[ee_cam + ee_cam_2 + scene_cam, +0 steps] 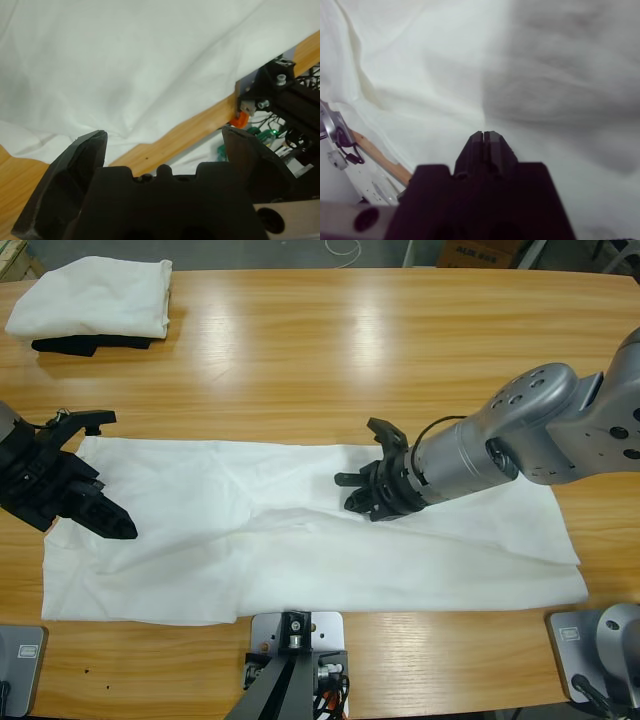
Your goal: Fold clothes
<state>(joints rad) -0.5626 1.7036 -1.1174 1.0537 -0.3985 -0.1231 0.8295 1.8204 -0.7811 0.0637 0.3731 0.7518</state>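
One of the clothes, a white T-shirt (pixel 300 540), lies flat in a long wide band across the near half of the table. My left gripper (pixel 112 521) sits at the shirt's left edge, raised above it. In the left wrist view that gripper (pixel 165 144) is open, with white cloth (pixel 140 65) ahead of the jaws and nothing between them. My right gripper (pixel 362 496) reaches in from the right and rests on the middle of the shirt. In the right wrist view its jaws (pixel 484 134) are pressed together over the cloth (pixel 545 75); no fold shows pinched between them.
A folded white garment (pixel 95 295) lies on a black one (pixel 75 343) at the far left corner. Bare wooden table (pixel 360 360) stretches behind the shirt. The near table edge runs just below the shirt's lower hem.
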